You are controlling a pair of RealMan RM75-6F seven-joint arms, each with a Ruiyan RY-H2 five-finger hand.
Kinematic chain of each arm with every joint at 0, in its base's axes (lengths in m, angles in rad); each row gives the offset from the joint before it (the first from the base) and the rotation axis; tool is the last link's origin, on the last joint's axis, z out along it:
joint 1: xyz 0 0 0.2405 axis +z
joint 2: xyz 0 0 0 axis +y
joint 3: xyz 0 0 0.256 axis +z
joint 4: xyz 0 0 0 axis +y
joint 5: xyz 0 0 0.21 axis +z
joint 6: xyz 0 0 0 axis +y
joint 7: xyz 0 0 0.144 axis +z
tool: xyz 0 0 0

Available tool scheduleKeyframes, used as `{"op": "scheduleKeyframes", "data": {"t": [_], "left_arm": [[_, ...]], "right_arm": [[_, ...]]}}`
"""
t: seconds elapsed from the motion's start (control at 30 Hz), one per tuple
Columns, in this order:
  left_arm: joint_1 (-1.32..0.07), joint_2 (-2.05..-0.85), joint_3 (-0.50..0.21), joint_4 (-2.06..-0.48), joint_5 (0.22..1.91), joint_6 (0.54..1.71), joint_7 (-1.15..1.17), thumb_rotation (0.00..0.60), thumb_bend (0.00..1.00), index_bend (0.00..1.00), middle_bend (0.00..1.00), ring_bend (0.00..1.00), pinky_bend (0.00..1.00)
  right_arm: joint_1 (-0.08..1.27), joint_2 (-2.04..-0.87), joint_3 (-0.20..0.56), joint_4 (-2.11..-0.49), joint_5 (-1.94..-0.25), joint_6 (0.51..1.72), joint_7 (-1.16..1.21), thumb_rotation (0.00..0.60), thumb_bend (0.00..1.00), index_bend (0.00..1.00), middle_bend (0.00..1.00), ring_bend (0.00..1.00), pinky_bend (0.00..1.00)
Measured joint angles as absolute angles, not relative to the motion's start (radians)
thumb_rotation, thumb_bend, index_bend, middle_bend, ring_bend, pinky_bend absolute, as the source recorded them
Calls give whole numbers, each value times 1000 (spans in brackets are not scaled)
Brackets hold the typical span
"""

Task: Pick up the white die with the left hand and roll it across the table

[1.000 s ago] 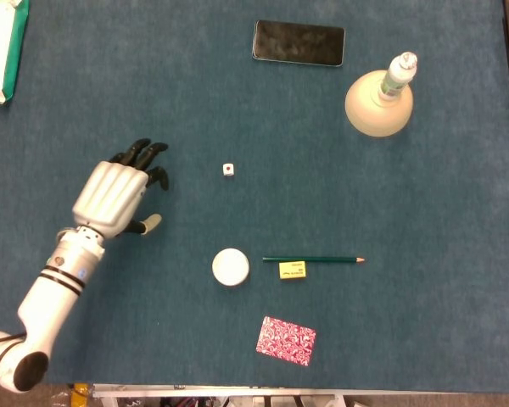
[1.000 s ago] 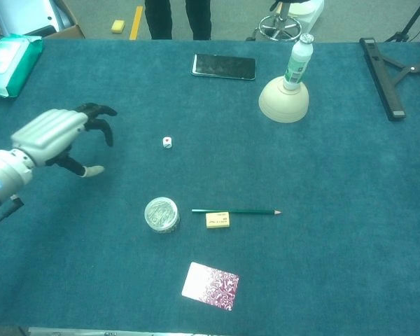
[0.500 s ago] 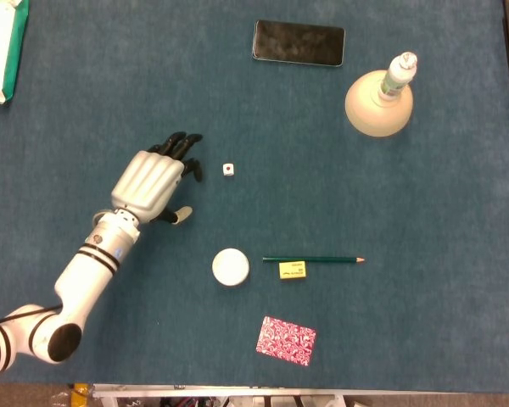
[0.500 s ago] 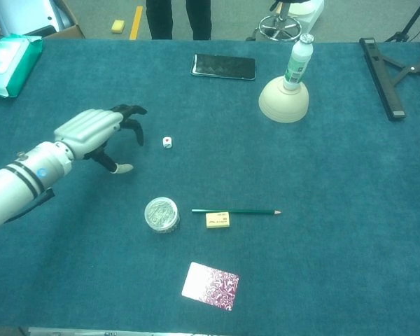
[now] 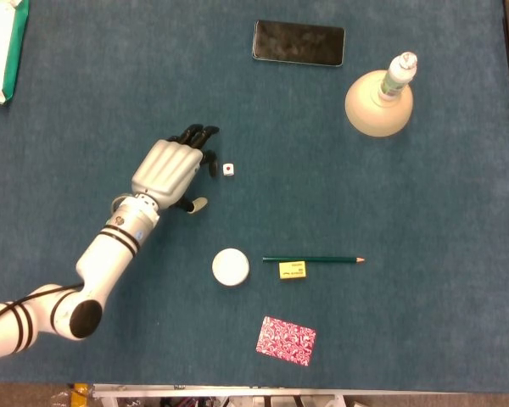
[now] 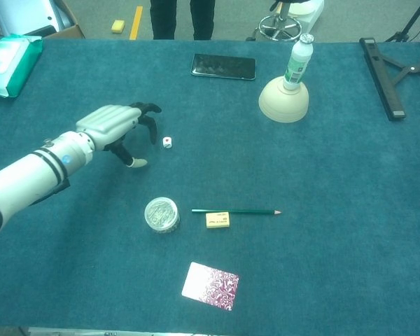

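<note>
While the left hand (image 5: 171, 170) hovered just left of the white die (image 5: 228, 170), its fingers (image 6: 148, 112) were apart and curled, holding nothing. Die sat on the blue table (image 5: 424, 254), untouched, above the round tin (image 5: 230, 267).

The left hand (image 5: 171, 167) has a silver-white ribbed shell across its back, black fingers (image 5: 200, 135) and a pale, cream-tipped thumb (image 5: 198, 204). Its wrist is a white cylinder ringed by thin black bands, with a small blue mark beside them. The forearm is smooth white, ending in a round black-capped joint.
</note>
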State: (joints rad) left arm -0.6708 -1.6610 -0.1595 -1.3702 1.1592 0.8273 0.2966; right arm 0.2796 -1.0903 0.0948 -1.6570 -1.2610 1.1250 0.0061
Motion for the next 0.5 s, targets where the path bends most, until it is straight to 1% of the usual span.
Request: {"op": "scheduleKeyframes", "data": {"t": [0.1, 0.2, 0.5], "left_arm": [[-691, -1677, -169, -1361, 1122, 823, 334, 542, 204, 444, 75, 53, 264], [-705, -1686, -177, -1359, 1089, 824, 367, 516, 204, 449, 74, 52, 264], [-750, -1705, -196, -1363, 954, 833, 463, 479, 204, 466, 76, 52, 264]], "right_arm": [[278, -1091, 93, -1653, -1260, 1124, 12, 600, 0, 285, 339, 373, 575], [276, -1093, 92, -1649, -1259, 1123, 18, 600, 0, 285, 339, 373, 575], [272, -1101, 85, -1634, -1260, 1117, 35, 600, 0, 285, 339, 373, 575]]}}
